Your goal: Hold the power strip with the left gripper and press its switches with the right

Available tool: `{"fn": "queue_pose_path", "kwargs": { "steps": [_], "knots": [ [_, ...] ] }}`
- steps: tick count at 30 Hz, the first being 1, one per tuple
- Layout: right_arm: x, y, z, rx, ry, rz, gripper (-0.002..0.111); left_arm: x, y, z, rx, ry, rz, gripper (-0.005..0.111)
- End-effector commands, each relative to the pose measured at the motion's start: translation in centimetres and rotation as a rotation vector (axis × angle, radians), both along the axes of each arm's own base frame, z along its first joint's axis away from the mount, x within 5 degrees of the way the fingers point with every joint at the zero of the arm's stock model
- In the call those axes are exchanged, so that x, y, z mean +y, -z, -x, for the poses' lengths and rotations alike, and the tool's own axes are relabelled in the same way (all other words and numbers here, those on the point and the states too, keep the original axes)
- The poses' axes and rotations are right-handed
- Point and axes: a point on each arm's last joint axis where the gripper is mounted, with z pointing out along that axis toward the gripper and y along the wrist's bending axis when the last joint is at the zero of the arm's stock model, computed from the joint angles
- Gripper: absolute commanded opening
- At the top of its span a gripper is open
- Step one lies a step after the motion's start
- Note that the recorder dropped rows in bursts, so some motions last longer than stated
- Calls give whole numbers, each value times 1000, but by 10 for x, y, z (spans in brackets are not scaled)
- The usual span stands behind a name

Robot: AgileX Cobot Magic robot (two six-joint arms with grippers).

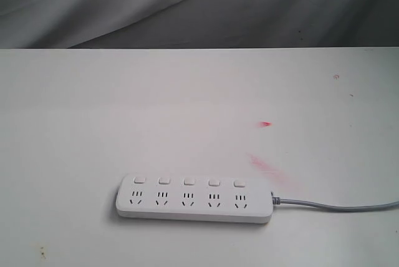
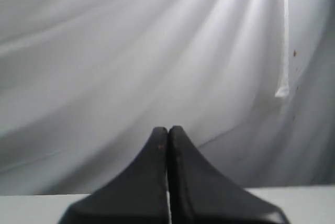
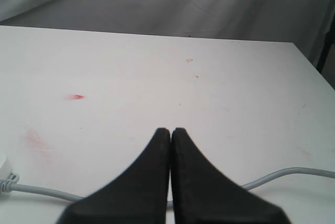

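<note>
**Exterior:** strip (image 1: pixel 194 199), a rigid, smooth white bar with rounded ends, lies flat on the matte table (image 1: pixel 93 111). Its switches (image 1: pixel 187 181) sit in a row, and the grey cord (image 1: pixel 336 205) trails right. It is probably light and slide-prone, so pin its cordless end.
**Left wrist:** left gripper (image 2: pixel 167 132) pressed together, facing a drape (image 2: pixel 104 51).
**Right wrist:** right gripper (image 3: pixel 170 132) pressed together, near the cord (image 3: pixel 293 172).

Readable text: none is showing in any view.
Strip (image 1: pixel 194 197): its white face is showing only socket slots; no brand or lettering is coming through.
Switches (image 1: pixel 187 181): they are appearing too small to tell whether they are carrying any mark.
</note>
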Motion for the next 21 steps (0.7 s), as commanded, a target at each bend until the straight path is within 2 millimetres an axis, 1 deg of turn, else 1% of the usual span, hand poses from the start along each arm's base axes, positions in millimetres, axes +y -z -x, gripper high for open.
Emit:
{"fn": "queue_pose_path", "kwargs": {
  "steps": [1, 3, 5, 14, 15, 17, 19, 21],
  "knots": [
    [-1, 0, 0, -7, 7, 5, 0, 1, -8, 3, -98, 99, 376, 0],
    [-1, 0, 0, -7, 7, 5, 0, 1, -10, 3, -118, 121, 432, 0],
    [-1, 0, 0, -7, 7, 5, 0, 1, -11, 4, -131, 131, 452, 0],
    [-1, 0, 0, -7, 7, 5, 0, 1, -12, 4, -138, 133, 455, 0],
    [-1, 0, 0, -7, 7, 5, 0, 1, -11, 4, -125, 136, 473, 0],
    [-1, 0, 0, -7, 7, 5, 0, 1, -2, 1, -18, 114, 480, 0],
    [-1, 0, 0, -7, 7, 5, 0, 1, -7, 2, 113, 80, 467, 0],
    [-1, 0, 0, -7, 7, 5, 0, 1, -20, 6, 128, 75, 463, 0]
  ]
}}
